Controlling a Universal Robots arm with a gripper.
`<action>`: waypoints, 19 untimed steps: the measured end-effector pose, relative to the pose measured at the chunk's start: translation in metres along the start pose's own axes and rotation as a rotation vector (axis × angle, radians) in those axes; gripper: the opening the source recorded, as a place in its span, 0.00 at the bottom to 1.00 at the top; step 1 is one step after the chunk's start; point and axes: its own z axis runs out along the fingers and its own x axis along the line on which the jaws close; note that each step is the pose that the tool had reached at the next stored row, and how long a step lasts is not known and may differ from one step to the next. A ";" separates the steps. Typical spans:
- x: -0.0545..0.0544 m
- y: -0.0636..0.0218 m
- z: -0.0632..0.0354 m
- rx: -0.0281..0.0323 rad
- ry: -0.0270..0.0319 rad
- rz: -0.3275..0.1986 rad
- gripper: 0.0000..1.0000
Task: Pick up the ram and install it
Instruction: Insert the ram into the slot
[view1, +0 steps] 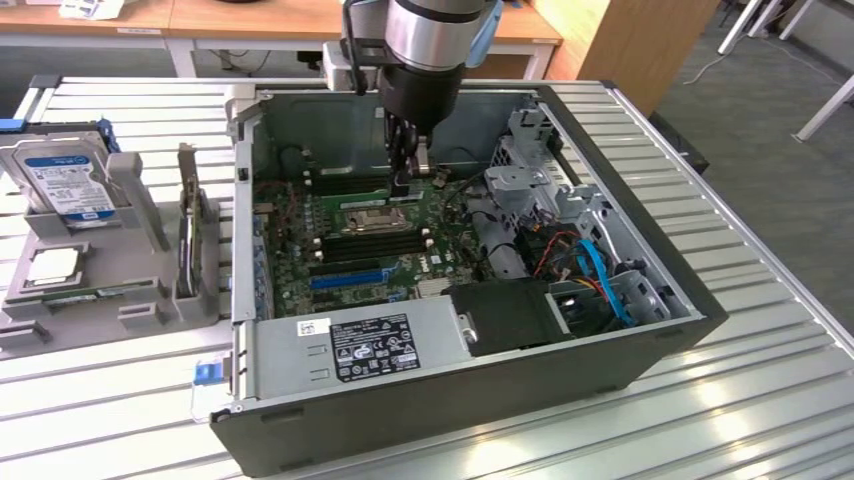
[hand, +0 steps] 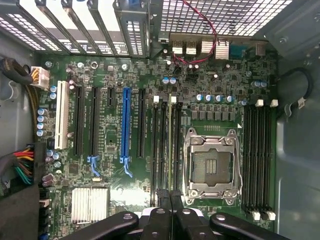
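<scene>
In the wrist view the ram (hand: 169, 145) appears edge-on as a thin pale strip. It stands upright along one of the black memory slots (hand: 159, 150) beside the empty processor socket (hand: 211, 167). My gripper (hand: 170, 200) is shut on the near end of the strip, its black fingers pressed together over it. In the exterior view the arm reaches straight down into the open computer case, with the gripper (view1: 410, 185) low over the green motherboard (view1: 400, 265) just behind the socket (view1: 367, 218). Whether the strip is seated in the slot cannot be made out.
The case walls (view1: 694, 290), drive cage (view1: 527, 190) and grey power supply (view1: 360, 345) hem in the board. Blue and red cables (view1: 601, 280) lie at the exterior view's right. Outside the case, a grey holder (view1: 134, 300) carries a hard drive (view1: 67, 180) and a square silver chip (view1: 51, 265).
</scene>
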 end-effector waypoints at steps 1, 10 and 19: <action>0.000 0.0000 0.0000 0.0000 0.0000 0.000 0.11; 0.000 0.0000 0.0006 0.0009 -0.0009 0.022 0.11; 0.000 -0.0002 0.0110 0.0047 -0.0010 0.022 0.11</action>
